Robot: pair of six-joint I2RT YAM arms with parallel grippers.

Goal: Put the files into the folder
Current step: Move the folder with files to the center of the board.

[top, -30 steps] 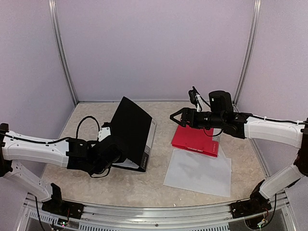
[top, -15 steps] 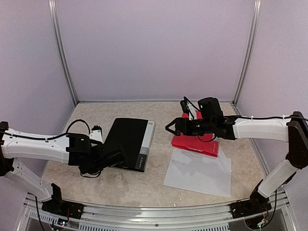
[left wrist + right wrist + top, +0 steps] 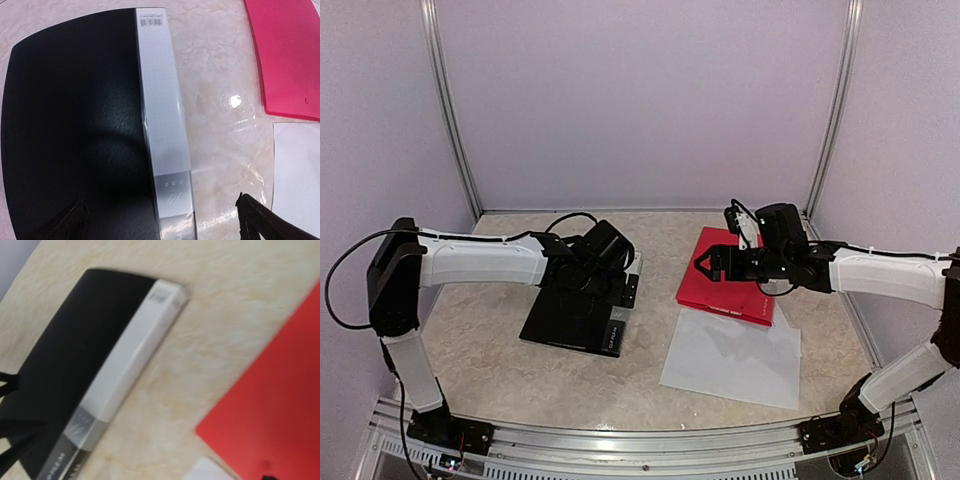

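Observation:
The folder [image 3: 570,318] is black with a white spine [image 3: 160,110] and lies shut and flat on the table, left of centre. My left gripper [image 3: 618,283] hovers over its far right part, jaws wide open with nothing between them; the spine runs between the fingertips [image 3: 250,217] in the left wrist view. The files [image 3: 730,358], white sheets, lie flat at right of centre, with one edge showing [image 3: 300,175] in the left wrist view. My right gripper [image 3: 700,265] stands open and empty in the air, pointing left, over the red cover.
A red plastic cover [image 3: 725,288] lies flat below my right gripper, its near edge meeting the white sheets. Metal frame posts [image 3: 450,110] and pale walls close in the back and sides. A rail [image 3: 640,445] runs along the near edge.
The folder's black cover stood raised a second ago and now lies flat. My left gripper opened and swung from the folder's near left to above its far right. My right gripper drifted left, then back.

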